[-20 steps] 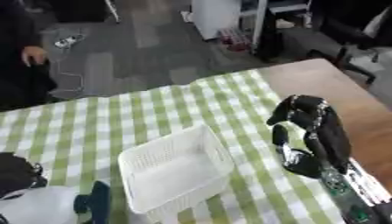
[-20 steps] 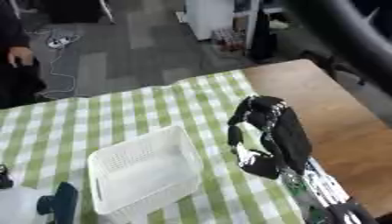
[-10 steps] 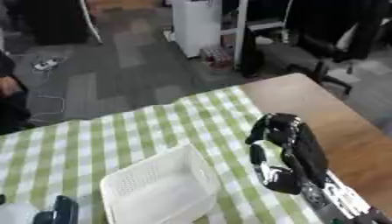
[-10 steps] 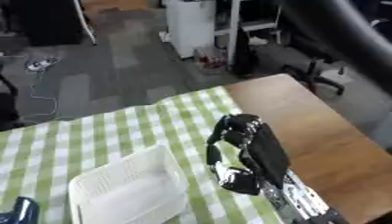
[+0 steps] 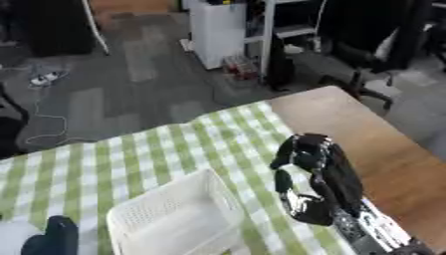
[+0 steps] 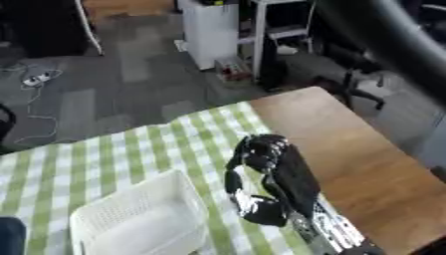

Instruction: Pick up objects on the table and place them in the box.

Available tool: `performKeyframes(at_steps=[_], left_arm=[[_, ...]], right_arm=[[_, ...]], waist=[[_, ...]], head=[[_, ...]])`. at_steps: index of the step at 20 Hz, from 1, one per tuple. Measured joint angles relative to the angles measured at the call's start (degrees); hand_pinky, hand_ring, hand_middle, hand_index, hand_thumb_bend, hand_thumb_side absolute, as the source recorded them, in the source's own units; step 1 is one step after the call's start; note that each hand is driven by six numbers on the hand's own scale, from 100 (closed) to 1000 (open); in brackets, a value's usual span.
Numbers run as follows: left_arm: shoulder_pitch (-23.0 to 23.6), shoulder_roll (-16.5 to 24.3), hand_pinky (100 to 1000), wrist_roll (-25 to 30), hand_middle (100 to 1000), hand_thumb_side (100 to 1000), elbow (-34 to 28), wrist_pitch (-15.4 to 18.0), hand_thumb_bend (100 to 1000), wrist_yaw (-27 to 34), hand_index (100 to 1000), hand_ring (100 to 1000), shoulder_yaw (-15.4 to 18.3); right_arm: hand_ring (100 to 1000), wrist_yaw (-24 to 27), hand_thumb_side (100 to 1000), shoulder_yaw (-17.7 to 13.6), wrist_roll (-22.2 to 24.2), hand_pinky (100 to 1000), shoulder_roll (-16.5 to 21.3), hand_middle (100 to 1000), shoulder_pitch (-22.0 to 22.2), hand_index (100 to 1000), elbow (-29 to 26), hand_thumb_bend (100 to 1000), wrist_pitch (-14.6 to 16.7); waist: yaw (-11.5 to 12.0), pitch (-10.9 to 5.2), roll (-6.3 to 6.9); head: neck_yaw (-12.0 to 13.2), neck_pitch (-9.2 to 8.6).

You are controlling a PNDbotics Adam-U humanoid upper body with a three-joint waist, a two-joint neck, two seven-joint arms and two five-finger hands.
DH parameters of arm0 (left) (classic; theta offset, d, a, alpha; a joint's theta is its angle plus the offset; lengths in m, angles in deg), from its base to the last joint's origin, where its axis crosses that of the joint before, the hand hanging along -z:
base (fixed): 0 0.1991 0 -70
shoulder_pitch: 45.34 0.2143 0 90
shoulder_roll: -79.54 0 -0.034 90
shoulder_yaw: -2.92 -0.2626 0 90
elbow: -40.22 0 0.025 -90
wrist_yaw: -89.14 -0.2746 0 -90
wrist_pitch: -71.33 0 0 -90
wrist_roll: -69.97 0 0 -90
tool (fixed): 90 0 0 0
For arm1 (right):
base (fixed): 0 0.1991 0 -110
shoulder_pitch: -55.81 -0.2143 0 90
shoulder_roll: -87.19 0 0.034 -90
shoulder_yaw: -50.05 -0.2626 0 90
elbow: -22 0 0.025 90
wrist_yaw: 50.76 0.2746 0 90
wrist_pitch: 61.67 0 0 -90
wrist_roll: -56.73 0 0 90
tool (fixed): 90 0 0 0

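The white slatted box (image 5: 159,195) sits on the green-and-white checked cloth (image 5: 178,144), low and left of centre, and its visible part looks empty. My right hand (image 5: 319,178) hovers just right of the box, above the cloth's right edge. Its black fingers are curled down toward the thumb with nothing between them. A dark teal thing (image 5: 55,240) and a white rounded thing (image 5: 12,243) lie at the lower left corner, cut off by the picture's edge. My left hand shows in neither view.
Bare brown wood (image 5: 370,134) of the table lies to the right of the cloth. The table's far edge runs close behind the hand, with grey floor, a white cabinet (image 5: 218,30) and office chairs beyond it.
The whole picture has shifted, so the camera has moved: box and hand now show lower and further left, with more floor in view. The hand keeps its curled pose beside the box.
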Motion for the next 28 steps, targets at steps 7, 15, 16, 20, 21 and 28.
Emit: performKeyframes(at_steps=[7, 15, 16, 20, 21, 28], left_arm=[[-1.09, -0.09, 100, -10.73, 100, 595, -0.75, 1.06, 100, -0.63, 398, 100, -0.71], [-2.00, -0.81, 100, -24.66, 100, 600, -1.11, 3.46, 100, -1.43, 396, 100, -1.27], [-2.18, -1.08, 100, -26.37, 100, 601, -1.15, 3.92, 100, -1.50, 396, 100, -1.40], [-2.86, -1.77, 100, -33.02, 100, 603, -1.49, 6.00, 100, -1.51, 397, 100, -1.83], [-3.13, -2.01, 100, -34.48, 100, 604, -1.53, 6.49, 100, -1.51, 397, 100, -1.93], [-4.19, -3.13, 100, -38.68, 100, 603, -1.80, 7.13, 100, -1.40, 399, 100, -2.86]], right_arm=[[417, 0.72, 979, -0.14, -0.19, 293, 0.26, 446, -0.94, 496, 0.00, 100, 0.43], [417, 3.37, 979, -0.53, 0.42, 293, 1.19, 445, -3.05, 496, 0.00, 100, 2.02], [418, 3.72, 979, -0.58, 0.57, 293, 1.40, 445, -3.29, 496, 0.00, 100, 2.20], [418, 4.71, 980, -0.63, 0.92, 294, 1.60, 444, -3.70, 495, 0.00, 100, 2.95], [418, 4.89, 980, -0.64, 1.03, 294, 1.60, 444, -3.88, 495, 0.00, 100, 3.09], [419, 6.00, 982, -0.95, 1.65, 295, 2.09, 444, -4.99, 496, 0.00, 100, 3.73]], waist=[[-1.46, 0.00, 0.25], [-3.21, 0.00, 0.86], [-3.39, 0.00, 0.90], [-3.82, 0.00, 0.94], [-3.84, 0.00, 0.97], [-5.03, 0.00, 1.30]], head=[[0.00, -0.57], [0.61, -1.34], [0.62, -1.50], [0.62, -1.58], [0.62, -1.61], [0.61, -2.52]])
